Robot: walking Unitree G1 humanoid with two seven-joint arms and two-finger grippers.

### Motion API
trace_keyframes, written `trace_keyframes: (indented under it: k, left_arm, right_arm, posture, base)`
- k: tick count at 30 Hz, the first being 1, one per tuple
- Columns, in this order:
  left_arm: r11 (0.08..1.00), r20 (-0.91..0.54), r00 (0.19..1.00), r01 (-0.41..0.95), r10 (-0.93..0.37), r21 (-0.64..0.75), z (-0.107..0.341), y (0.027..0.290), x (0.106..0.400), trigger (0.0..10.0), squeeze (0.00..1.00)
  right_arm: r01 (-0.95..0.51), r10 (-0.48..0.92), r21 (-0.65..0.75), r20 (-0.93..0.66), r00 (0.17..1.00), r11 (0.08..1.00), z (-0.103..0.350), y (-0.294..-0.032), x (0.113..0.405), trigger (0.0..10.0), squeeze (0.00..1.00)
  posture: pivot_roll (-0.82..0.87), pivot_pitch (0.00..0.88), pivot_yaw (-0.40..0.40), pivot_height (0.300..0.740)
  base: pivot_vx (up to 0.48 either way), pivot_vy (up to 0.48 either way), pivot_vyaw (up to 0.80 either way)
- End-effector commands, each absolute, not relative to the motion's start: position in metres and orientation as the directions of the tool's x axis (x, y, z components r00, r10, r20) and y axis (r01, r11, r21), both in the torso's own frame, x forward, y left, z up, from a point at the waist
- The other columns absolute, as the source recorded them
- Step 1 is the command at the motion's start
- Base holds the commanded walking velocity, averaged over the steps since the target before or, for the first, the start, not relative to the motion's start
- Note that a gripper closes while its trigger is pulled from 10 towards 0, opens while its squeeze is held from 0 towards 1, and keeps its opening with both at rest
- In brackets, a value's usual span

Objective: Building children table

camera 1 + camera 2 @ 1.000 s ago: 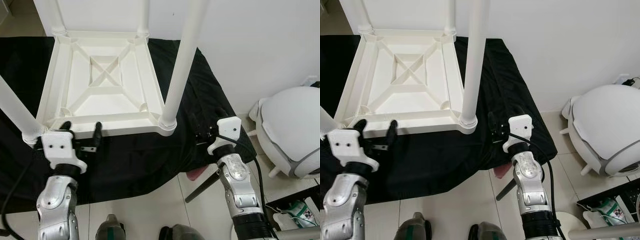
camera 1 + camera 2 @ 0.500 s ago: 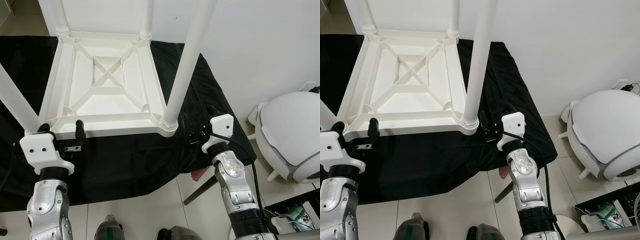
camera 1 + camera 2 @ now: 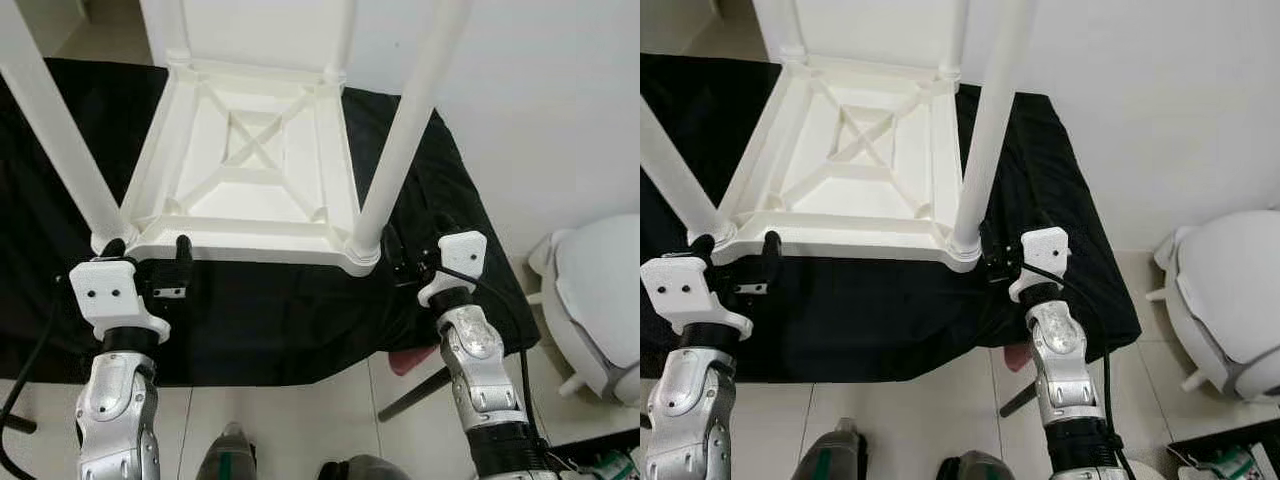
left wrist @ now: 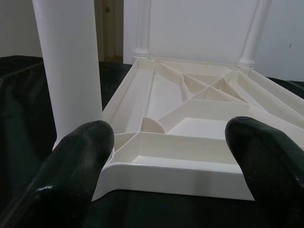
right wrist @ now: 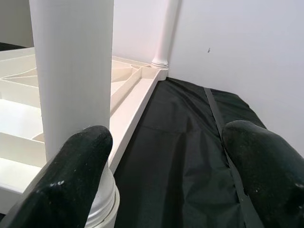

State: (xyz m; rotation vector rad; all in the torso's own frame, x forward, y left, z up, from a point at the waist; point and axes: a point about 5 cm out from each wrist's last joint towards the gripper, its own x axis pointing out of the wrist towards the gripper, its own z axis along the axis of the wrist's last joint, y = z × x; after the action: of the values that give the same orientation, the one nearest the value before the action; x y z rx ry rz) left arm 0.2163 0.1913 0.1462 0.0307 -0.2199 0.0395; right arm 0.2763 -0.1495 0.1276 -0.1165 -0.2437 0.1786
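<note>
While the white children's table (image 3: 250, 170) lies upside down on the black cloth (image 3: 300, 310), legs pointing up, your left gripper (image 3: 150, 262) sits spread wide at its near left corner, one finger beside the near left leg (image 4: 69, 66). Your right gripper (image 3: 992, 250) is also spread, gripping nothing, one finger (image 5: 78, 161) against the near right leg (image 5: 71, 66).

You are seeing the table legs (image 3: 410, 130) running out past the top edge, so their ends are hidden. The black cloth (image 3: 300, 310) is covering whatever lies beneath it. The white rounded object (image 3: 1230, 290) at right is being cut off by the frame.
</note>
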Motion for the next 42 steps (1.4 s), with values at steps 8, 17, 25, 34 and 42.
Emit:
trace_keyframes:
  k: [8, 17, 25, 34, 42]
  left_arm:
    - [0.999, 0.210, 0.978, -0.020, 0.009, 0.050, 0.144, 0.186, 0.216, 10.0, 0.00]
    - [0.998, 0.199, 0.980, 0.012, -0.024, 0.063, 0.142, 0.185, 0.213, 10.0, 0.00]
    - [0.998, 0.195, 0.980, 0.022, -0.032, 0.051, 0.142, 0.185, 0.213, 10.0, 0.00]
    - [0.998, 0.198, 0.980, 0.023, -0.035, 0.059, 0.143, 0.185, 0.213, 10.0, 0.00]
    - [0.997, 0.196, 0.979, 0.035, -0.047, 0.066, 0.142, 0.184, 0.213, 10.0, 0.00]
  right_arm:
    - [-0.161, 0.183, -0.125, 0.189, 0.965, 0.979, 0.116, -0.160, 0.257, 10.0, 0.00]
    - [-0.157, 0.181, -0.152, 0.162, 0.970, 0.976, 0.108, -0.169, 0.238, 10.0, 0.00]
    - [-0.189, 0.210, -0.137, 0.152, 0.966, 0.972, 0.106, -0.165, 0.232, 10.0, 0.00]
    - [-0.221, 0.243, -0.152, 0.147, 0.959, 0.963, 0.107, -0.165, 0.227, 10.0, 0.00]
    - [-0.240, 0.261, -0.158, 0.135, 0.956, 0.958, 0.106, -0.167, 0.224, 10.0, 0.00]
  posture:
    - [0.09, 0.027, -0.062, 0.740]
    - [0.07, 0.035, -0.042, 0.740]
    - [0.07, 0.035, -0.036, 0.740]
    - [0.07, 0.038, -0.030, 0.740]
    - [0.06, 0.036, -0.026, 0.740]
  base:
    - [0.000, 0.000, 0.57]
    - [0.000, 0.000, 0.00]
    - [0.000, 0.000, 0.42]
    - [0.000, 0.000, 0.80]
    - [0.000, 0.000, 0.80]
